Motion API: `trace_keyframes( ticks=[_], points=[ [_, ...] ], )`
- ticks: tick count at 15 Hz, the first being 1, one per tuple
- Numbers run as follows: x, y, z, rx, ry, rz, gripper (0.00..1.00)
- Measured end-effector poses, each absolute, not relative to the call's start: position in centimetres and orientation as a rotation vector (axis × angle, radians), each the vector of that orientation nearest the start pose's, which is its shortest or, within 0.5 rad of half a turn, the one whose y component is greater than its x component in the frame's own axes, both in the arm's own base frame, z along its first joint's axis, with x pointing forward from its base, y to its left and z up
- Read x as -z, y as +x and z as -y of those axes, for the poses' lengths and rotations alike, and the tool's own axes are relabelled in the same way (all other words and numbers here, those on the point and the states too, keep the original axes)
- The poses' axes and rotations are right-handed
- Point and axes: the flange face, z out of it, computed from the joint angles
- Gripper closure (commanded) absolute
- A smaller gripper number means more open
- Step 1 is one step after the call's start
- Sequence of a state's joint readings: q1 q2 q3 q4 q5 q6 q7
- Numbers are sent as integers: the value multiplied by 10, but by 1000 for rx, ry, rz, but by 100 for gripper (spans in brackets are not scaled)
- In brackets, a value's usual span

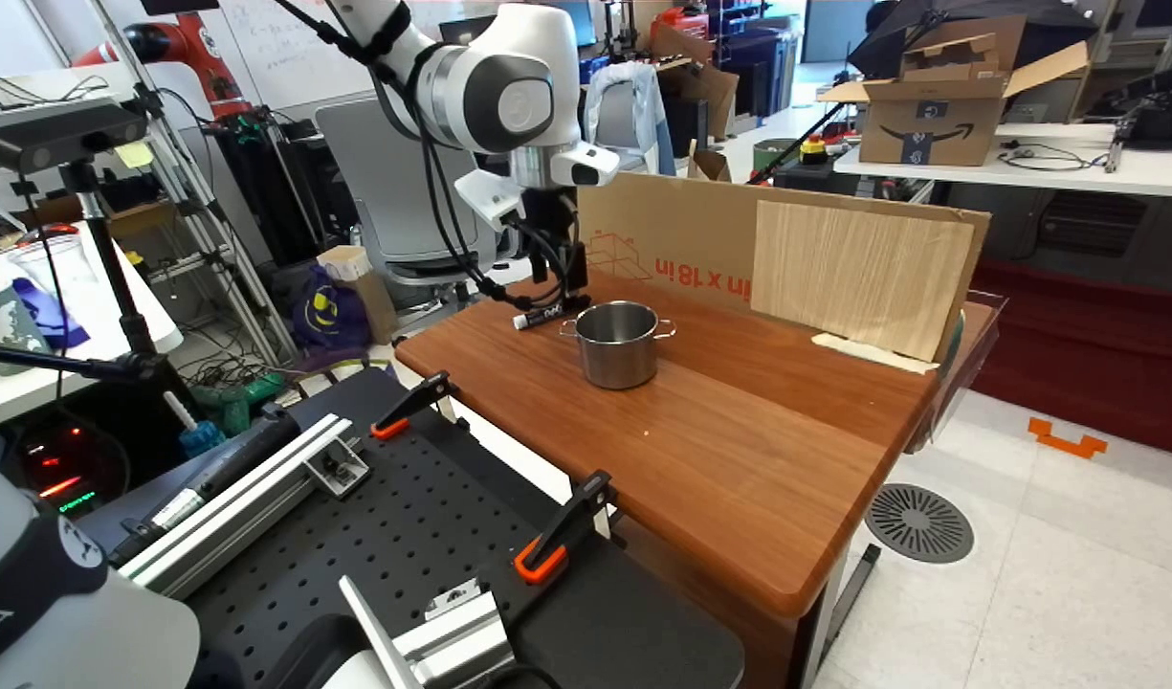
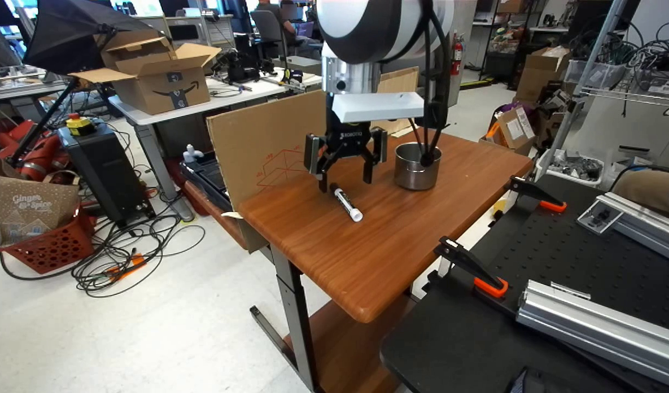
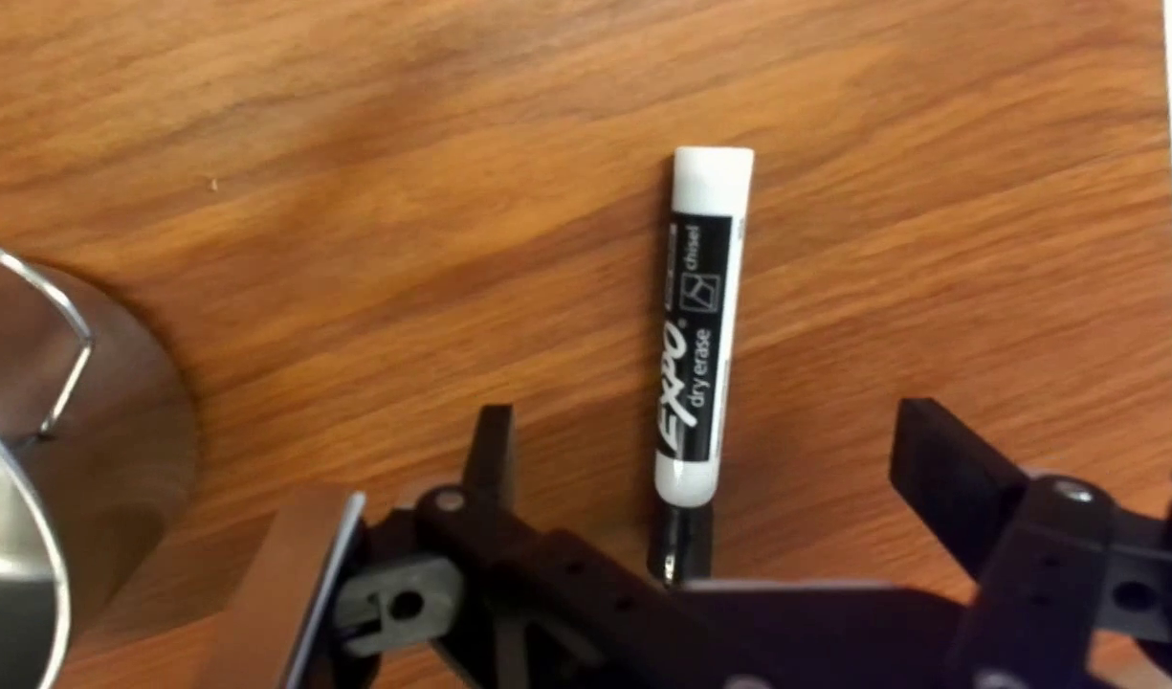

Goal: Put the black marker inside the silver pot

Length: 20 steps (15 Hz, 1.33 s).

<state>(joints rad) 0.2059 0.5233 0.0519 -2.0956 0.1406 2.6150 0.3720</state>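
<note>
Metal fills the left edge of the wrist view, cut off by the frame; in an exterior view it shows whole as the silver pot point(image 1: 617, 354), a wire handle on either side. Right of it in the wrist view, and apart from it, the black marker point(image 3: 697, 335) lies flat on the surface point(image 3: 356, 239), its lettering sharpest there (EXPO, dry erase, chisel). In an exterior view, left to right, come an opened cardboard box point(image 2: 176, 90), a cardboard panel point(image 2: 249, 158) with red print, the end effector point(image 2: 345, 180) with jaws spread wide and the capped end of the black marker low between them, the silver pot, and two black-and-orange clamps point(image 2: 471, 264). In both exterior views black cables point(image 2: 427, 159) hang in the way, before the silver pot or the end effector. The black marker is slim, its white barrel wearing a black label, its black cap partly hidden in the wrist view.
</note>
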Motion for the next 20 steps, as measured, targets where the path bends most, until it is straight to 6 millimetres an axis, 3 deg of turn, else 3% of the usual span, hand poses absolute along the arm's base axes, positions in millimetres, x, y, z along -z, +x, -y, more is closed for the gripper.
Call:
trace_keyframes(
  ticks=[6,7,9,18,20],
  points=[
    [-161,577,-141,-26,-3035,-463,1],
    [-158,578,-140,-25,-3042,-471,26],
    [-152,578,-142,-30,-3057,-476,28],
    [-146,580,-148,-20,-3080,-487,98],
    [-147,581,-148,-16,-3079,-490,95]
  ],
)
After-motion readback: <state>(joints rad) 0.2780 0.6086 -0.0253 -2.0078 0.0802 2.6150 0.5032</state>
